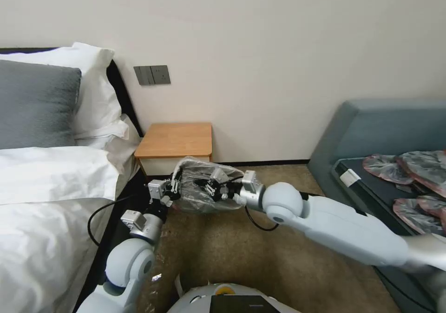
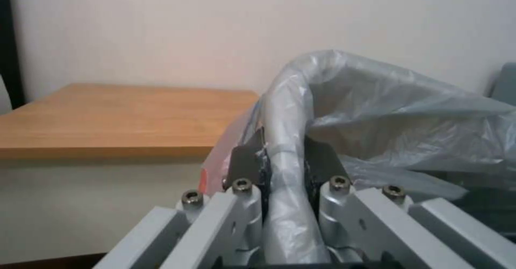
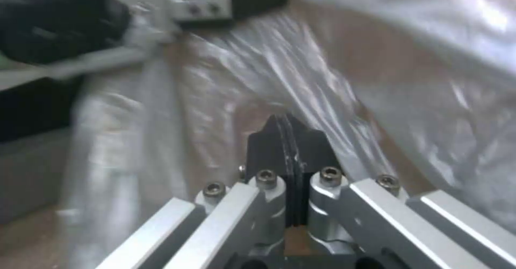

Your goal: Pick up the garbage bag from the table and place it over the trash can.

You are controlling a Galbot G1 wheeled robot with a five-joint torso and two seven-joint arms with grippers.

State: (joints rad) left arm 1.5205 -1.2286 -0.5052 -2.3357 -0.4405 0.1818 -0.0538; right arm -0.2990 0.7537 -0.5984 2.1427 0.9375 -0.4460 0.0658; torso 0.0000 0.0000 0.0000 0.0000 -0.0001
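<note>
The garbage bag [image 1: 200, 173] hangs crumpled in the air in front of the table [image 1: 174, 139], held by the left gripper above the carpet. My left gripper [image 1: 175, 187] is shut on a bunched strip of the grey film; in the left wrist view that strip runs between the fingers of the left gripper [image 2: 284, 156], with the bag [image 2: 387, 111] billowing beside it and a pinkish edge showing. My right gripper [image 1: 207, 187] is at the bag. In the right wrist view the right gripper [image 3: 288, 138] is shut on nothing, with thin film of the bag [image 3: 301, 59] around it. The trash can is hidden.
A bed [image 1: 51, 187] with white and grey pillows lies close on the left. A grey-blue sofa [image 1: 371, 127] on the right carries several more bags [image 1: 409, 164]. Brown carpet [image 1: 232, 257] lies in front of me. A black cable [image 1: 100, 215] loops off my left arm.
</note>
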